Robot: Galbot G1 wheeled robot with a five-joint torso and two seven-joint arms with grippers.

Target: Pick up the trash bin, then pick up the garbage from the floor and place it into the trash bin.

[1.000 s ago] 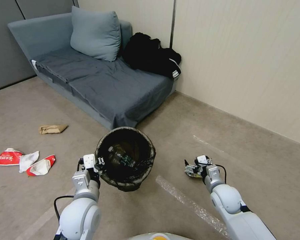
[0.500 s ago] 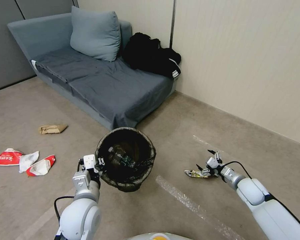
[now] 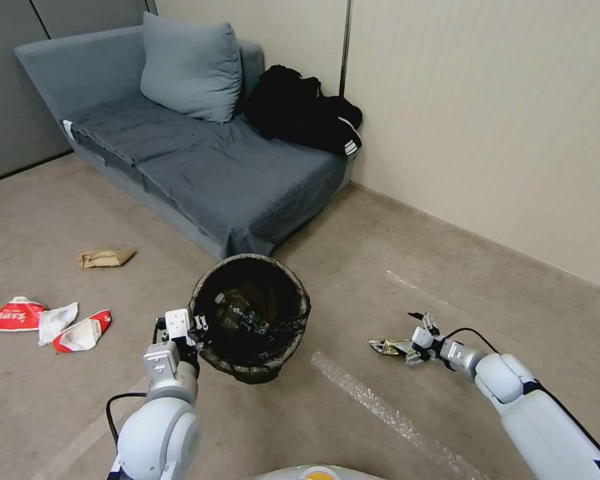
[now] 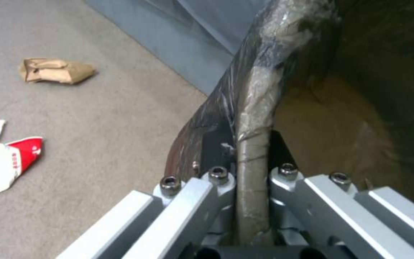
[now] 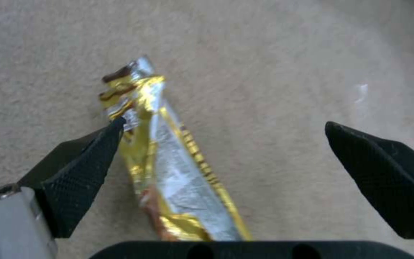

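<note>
— Beige carpet floor (image 3: 353, 253) runs to a grey sofa (image 3: 200, 160); where is the trash bin?

— Centre of the head view: the trash bin (image 3: 250, 319), its lined rim pinched in the left claw (image 4: 252, 169) at its 8 o'clock.

— And the garbage?

— A gold foil wrapper (image 5: 169, 169) lies at the bin's 3 o'clock, between the spread fingers of the right claw (image 3: 417, 337), neither pad touching it yet. Red-and-white wrappers (image 3: 80, 331) sit at 9 o'clock, a brown paper bag (image 3: 103, 257) at 10.
</note>
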